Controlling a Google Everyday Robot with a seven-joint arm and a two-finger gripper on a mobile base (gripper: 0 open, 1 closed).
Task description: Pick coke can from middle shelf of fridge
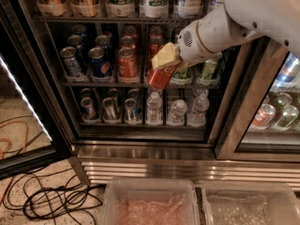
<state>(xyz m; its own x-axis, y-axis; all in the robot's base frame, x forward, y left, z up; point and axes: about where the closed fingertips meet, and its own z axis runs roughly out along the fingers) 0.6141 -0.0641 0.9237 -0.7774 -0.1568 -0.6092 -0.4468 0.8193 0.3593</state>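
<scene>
Here the pincer [164, 63] grips the tilted coke can [158, 78] beside green cans [209, 69]

single camera, no second view to overlap; sits high, outside the fridge [233, 107], facing its open front and tilted down; close range; arm [262, 13] enters from upper right of frame; gripper [162, 67] sits just above frame centre, clamped round a tilted coke can [159, 78] in front of the middle shelf [93, 84]; left of the gripper: open door [28, 156]; below it: steel base [140, 168], then two clear bins [150, 186] at the bottom edge; right of it: second glass door [276, 107]; below-left: floor with cables [56, 201]
</scene>
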